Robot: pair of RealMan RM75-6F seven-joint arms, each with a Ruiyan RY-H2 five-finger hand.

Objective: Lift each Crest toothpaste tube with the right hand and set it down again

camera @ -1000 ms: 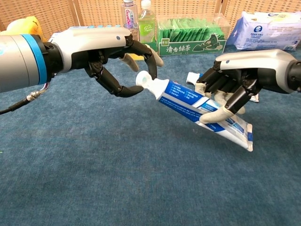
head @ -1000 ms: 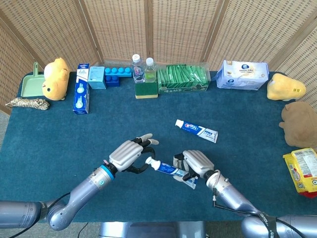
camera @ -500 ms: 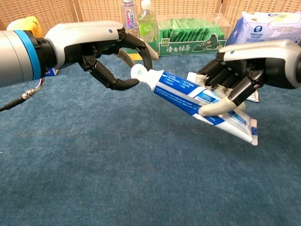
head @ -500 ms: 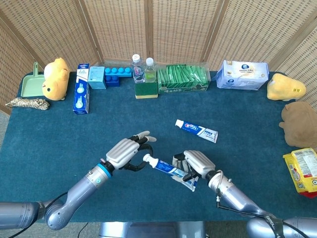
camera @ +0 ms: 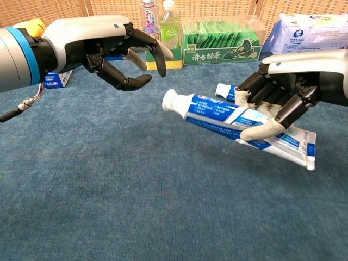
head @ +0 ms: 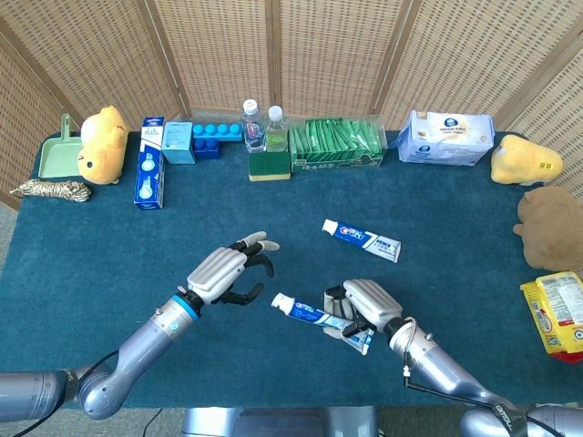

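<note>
My right hand [head: 364, 305] [camera: 283, 100] grips a blue-and-white Crest toothpaste tube [head: 319, 316] [camera: 234, 122] above the blue table cover, its white cap pointing toward my left. My left hand [head: 228, 270] [camera: 117, 51] hovers apart from the cap, fingers spread and curved, holding nothing. A second Crest tube [head: 362, 239] lies flat on the cloth further back, its cap end [camera: 224, 90] peeking out behind the held tube in the chest view.
Along the back edge stand a toothpaste box [head: 150, 175], blue blocks [head: 215, 139], two bottles [head: 262, 126], a green packet box [head: 335, 146] and a wipes pack [head: 446, 138]. Plush toys [head: 102, 144] [head: 525, 160] sit at both sides; a snack pack [head: 557, 314] lies at right.
My left hand let go of the cap and drew back to the left. The right hand shifted the tube rightward and levelled it.
</note>
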